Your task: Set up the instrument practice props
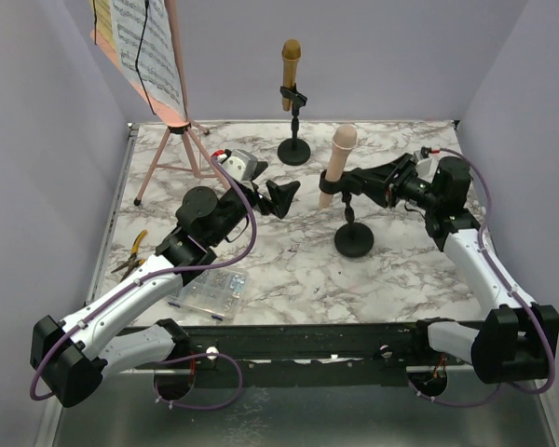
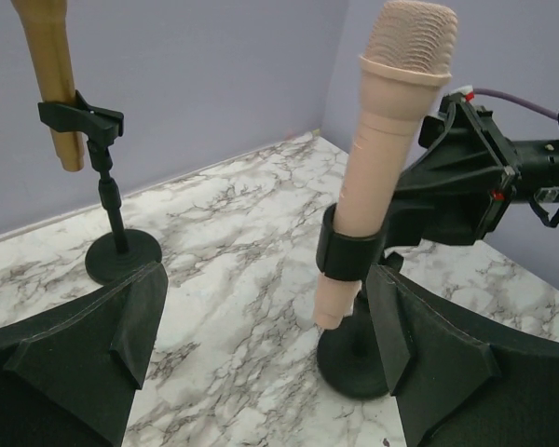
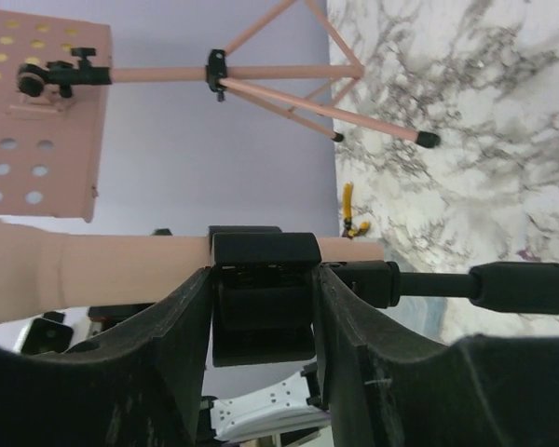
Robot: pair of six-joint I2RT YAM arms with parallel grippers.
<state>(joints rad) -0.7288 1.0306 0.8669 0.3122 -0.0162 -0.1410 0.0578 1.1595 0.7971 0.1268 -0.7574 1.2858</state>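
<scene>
The pink microphone [image 1: 341,156] sits tilted in the clip of a black round-based mic holder [image 1: 354,240] at mid table. My right gripper [image 1: 347,188] is shut on that clip [image 3: 261,298], one finger on each side; the pink microphone [image 3: 93,270] lies across above the fingers. My left gripper [image 1: 281,197] is open and empty, just left of the holder, apart from it; its wrist view shows the pink microphone [image 2: 391,140] ahead. The gold microphone [image 1: 292,63] stands in the second holder [image 1: 294,151] at the back. The pink music rack [image 1: 182,130] holds white [image 1: 149,51] and yellow [image 1: 101,19] pages at back left.
A clear compartment box [image 1: 210,293] lies near the front left by my left arm. Yellow-handled pliers [image 1: 130,251] lie at the left edge. Purple walls close the table on three sides. The rack's tripod legs [image 1: 163,168] spread over the back left corner.
</scene>
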